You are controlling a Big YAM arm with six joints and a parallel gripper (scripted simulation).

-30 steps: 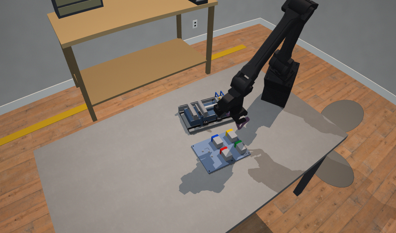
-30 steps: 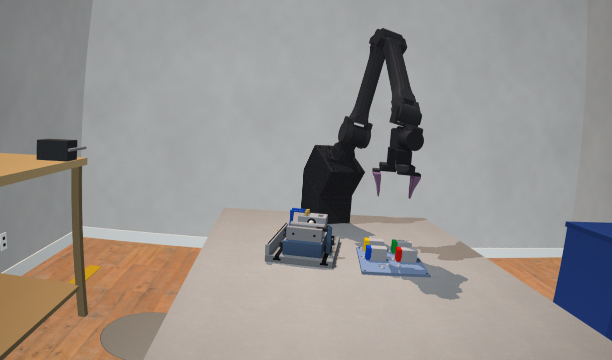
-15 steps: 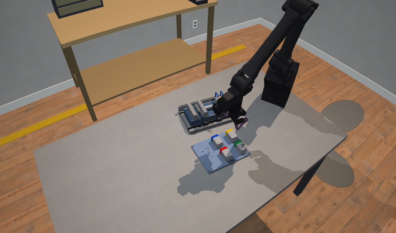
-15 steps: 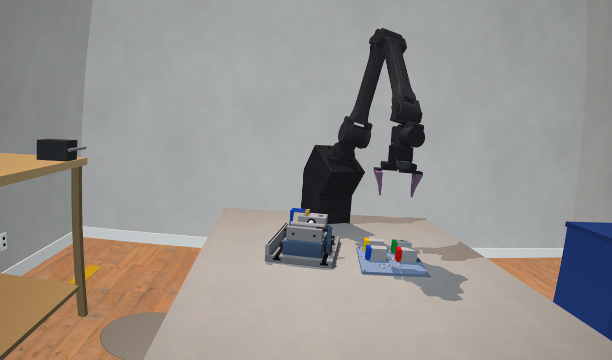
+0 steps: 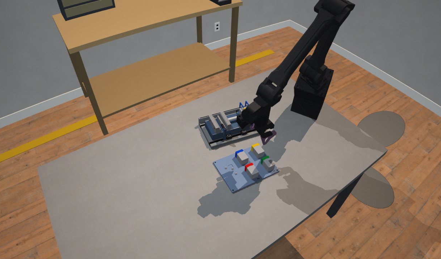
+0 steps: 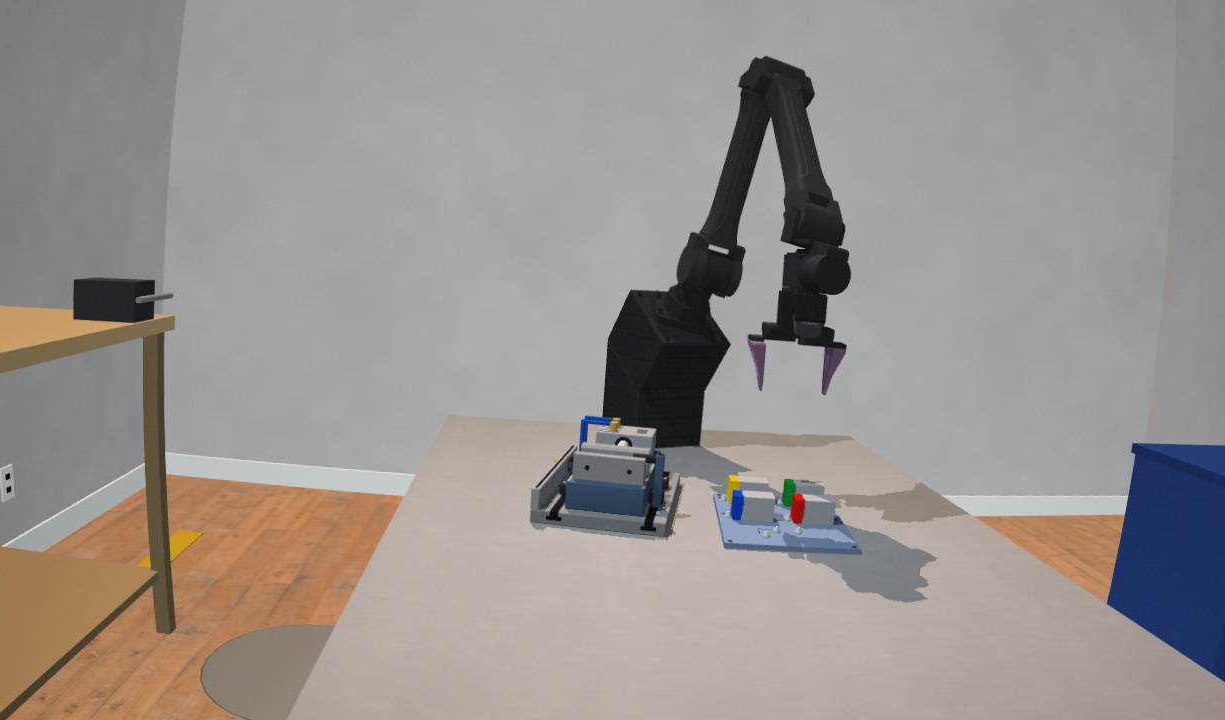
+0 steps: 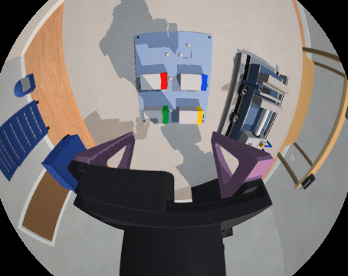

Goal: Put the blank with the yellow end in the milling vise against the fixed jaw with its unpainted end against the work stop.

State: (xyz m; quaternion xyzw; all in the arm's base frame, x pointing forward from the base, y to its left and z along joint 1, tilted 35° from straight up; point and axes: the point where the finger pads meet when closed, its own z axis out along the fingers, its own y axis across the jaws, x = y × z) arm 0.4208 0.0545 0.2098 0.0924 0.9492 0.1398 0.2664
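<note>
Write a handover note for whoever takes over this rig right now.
Gripper: open, empty, high above the table, on the arm's side of the plate.
Yellow-ended blank: on the blue plate, in the corner nearest the vise, beside the blue-ended, red-ended and green-ended blanks.
Done: nothing placed; no blank shows between the vise jaws.
Left: pick the yellow-ended blank, seat it on the bars against fixed jaw and work stop, leave the other three.

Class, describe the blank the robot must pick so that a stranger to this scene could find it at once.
On the grey table, beside the vise, lies a pale blue plate carrying four grey blanks. The target blank sits in the corner nearest the vise and arm. Only it has a yellow end; the others' ends are blue, red and green.
</note>
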